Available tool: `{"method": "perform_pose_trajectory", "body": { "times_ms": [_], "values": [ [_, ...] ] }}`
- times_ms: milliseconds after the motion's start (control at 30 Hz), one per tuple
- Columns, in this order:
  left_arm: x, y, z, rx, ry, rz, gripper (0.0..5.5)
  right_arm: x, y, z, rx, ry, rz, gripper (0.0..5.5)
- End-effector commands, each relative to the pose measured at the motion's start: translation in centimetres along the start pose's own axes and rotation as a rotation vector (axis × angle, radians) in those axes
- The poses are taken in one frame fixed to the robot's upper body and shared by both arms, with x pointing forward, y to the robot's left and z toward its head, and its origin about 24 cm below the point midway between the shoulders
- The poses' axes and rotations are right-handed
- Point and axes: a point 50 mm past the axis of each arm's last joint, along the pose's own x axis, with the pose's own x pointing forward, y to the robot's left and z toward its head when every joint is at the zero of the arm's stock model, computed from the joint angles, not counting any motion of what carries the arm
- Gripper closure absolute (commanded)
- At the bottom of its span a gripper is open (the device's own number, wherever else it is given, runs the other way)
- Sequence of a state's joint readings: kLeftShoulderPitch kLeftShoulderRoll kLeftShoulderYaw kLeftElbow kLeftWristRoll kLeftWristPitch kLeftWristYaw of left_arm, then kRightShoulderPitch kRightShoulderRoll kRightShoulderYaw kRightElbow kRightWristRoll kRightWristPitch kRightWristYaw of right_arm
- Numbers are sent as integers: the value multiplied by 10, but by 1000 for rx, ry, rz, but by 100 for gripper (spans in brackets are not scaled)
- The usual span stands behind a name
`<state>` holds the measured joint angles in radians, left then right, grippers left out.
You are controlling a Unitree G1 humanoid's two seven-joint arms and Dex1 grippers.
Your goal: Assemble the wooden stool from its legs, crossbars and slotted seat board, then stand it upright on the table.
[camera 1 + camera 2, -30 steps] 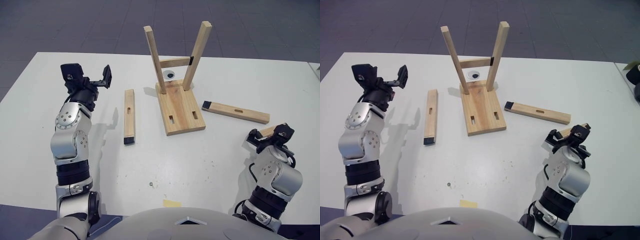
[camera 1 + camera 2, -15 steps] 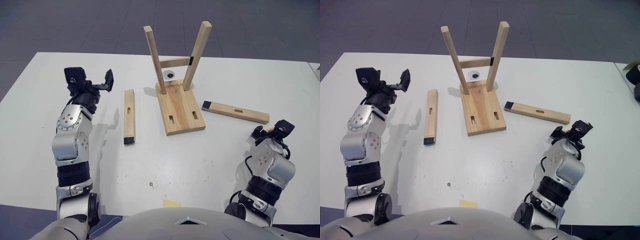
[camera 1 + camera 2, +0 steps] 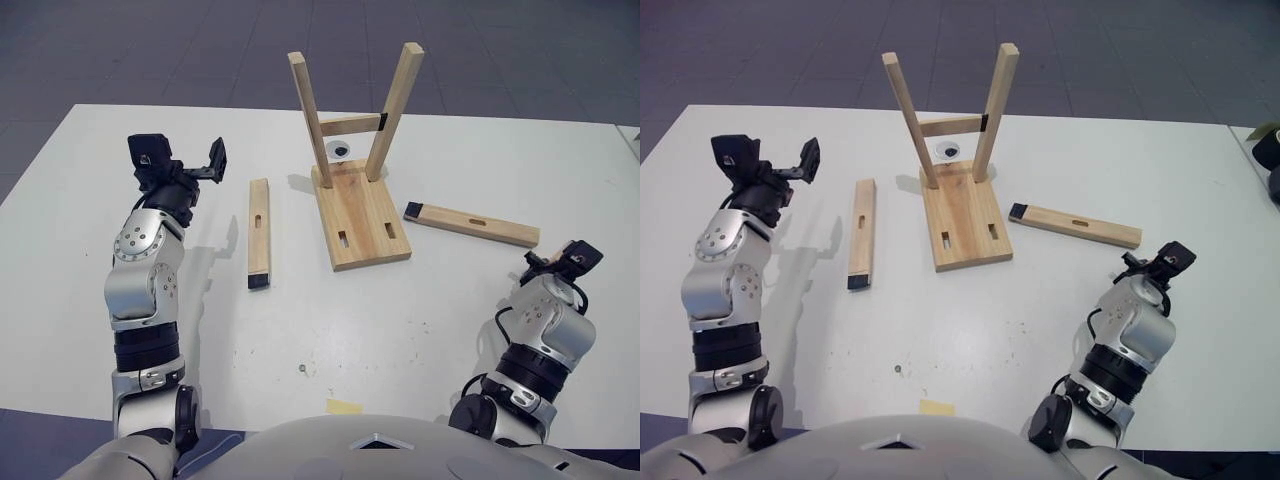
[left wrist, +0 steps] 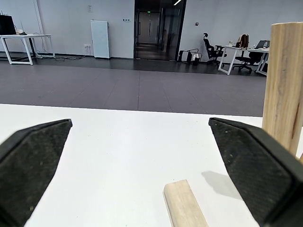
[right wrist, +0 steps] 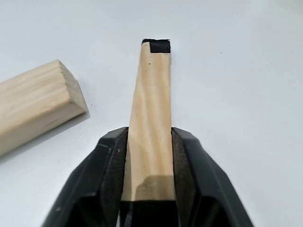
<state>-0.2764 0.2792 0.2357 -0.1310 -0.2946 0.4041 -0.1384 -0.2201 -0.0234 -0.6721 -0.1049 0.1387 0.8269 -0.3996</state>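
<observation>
A short crossbar [image 5: 152, 80] is being gripped by the right hand [image 5: 150, 136], whose two fingers [image 5: 111, 156] are being pressed against its long sides. Its black-tipped end is being pointed away from the wrist, over the white surface [image 3: 420, 320]. This hand is being held to the right of the seat board [image 3: 362, 215] and nearer the robot than it. The end of a loose leg [image 3: 472, 223] is lying just beside the gripped piece, and that leg is being left flat on the surface, right of the seat board.

The left hand [image 4: 140, 124] is being kept wide open with nothing between its pads [image 4: 35, 161], raised above the surface well to the left of the seat board. Between this hand and the seat board a second loose leg [image 3: 259, 232] is lying flat.

The seat board itself is lying flat. At its far end two legs [image 3: 308, 115] are being carried upright, joined partway up by another crossbar [image 3: 350, 125]. Two slots [image 3: 343, 238] are showing at its near end.
</observation>
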Motion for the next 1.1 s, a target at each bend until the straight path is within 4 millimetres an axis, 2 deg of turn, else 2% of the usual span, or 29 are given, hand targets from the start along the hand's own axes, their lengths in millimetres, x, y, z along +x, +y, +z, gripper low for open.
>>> {"method": "perform_pose_trajectory", "body": {
  "times_ms": [33, 100, 133, 267, 367, 467, 533, 600, 733, 800, 900, 1100],
  "values": [
    [3, -2, 3, 10, -16, 7, 10, 7, -3, -34, -24, 170, 0, 421],
    [2, -2, 3, 8, -21, 10, 10, 8, 0, -29, -26, 144, 15, 421],
    [2, -2, 5, 3, -31, 16, 10, 8, 2, -18, -37, 83, 36, 421],
    [4, -2, 24, -57, -120, 32, 10, -3, 26, 50, -106, -315, 159, 421],
    [8, -10, 58, -237, -251, -33, 10, -44, 59, 118, -203, -788, 340, 421],
    [4, -16, 94, -412, -370, -177, 10, -92, 86, 151, -271, -1118, 548, 421],
    [-2, -24, 116, -536, -432, -350, 10, -118, 100, 153, -302, -1222, 734, 421],
    [-9, -33, 129, -645, -451, -531, 10, -140, 113, 144, -303, -1231, 976, 421],
    [-20, -55, 139, -768, -393, -859, 10, -186, 125, 119, -375, -1252, 1379, 421],
    [-25, -69, 140, -802, -346, -977, 10, -199, 127, 109, -386, -1225, 1519, 421],
    [-26, -84, 134, -829, -269, -1045, 10, -210, 128, 98, -350, -1159, 1627, 421],
    [-26, -88, 131, -820, -210, -1055, 10, -222, 131, 84, -356, -1108, 1717, 421]
  ]
}}
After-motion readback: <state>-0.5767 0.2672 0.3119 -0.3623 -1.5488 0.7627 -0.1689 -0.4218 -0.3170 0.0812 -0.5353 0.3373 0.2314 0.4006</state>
